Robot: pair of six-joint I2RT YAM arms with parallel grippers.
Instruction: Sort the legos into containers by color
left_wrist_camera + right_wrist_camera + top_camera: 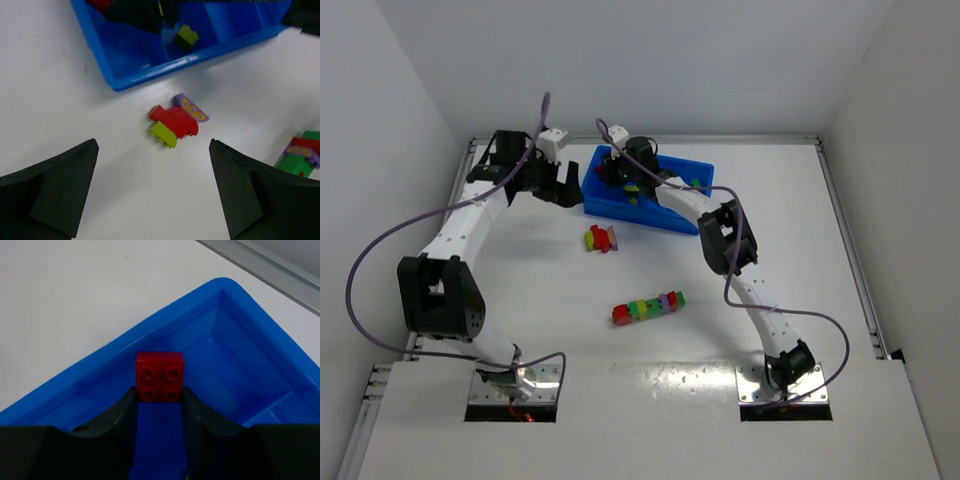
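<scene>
1. A red brick (160,376) with four studs is pinched between the fingers of the right gripper (160,392). Its jaws are partly closed against the brick's two sides.
2. The brick is in a corner of the blue tray (165,320), in the end compartment on the left arm's side. Whether it touches the floor there cannot be told.
3. Seen from above, the right gripper (623,178) and the right arm (692,208) lie across the tray (620,212) and hide much of the middle compartments.
4. The next compartment holds a yellow-green brick (186,36) near the front wall. A small green piece (695,183) shows in the compartment at the opposite end.
5. Just in front of the tray, a loose cluster (175,122) lies on the table (520,300). Its pieces (red, yellow-green and a purple one with a printed pattern) touch each other.
6. The left gripper (155,200) hovers over the table with its jaws spread wide and nothing between them. The cluster lies between it and the tray. From above, the left gripper (557,190) is just beside the tray's left end.
7. A multicoloured strip (648,307) of joined bricks lies nearer the arm bases, well apart from the tray.
</scene>
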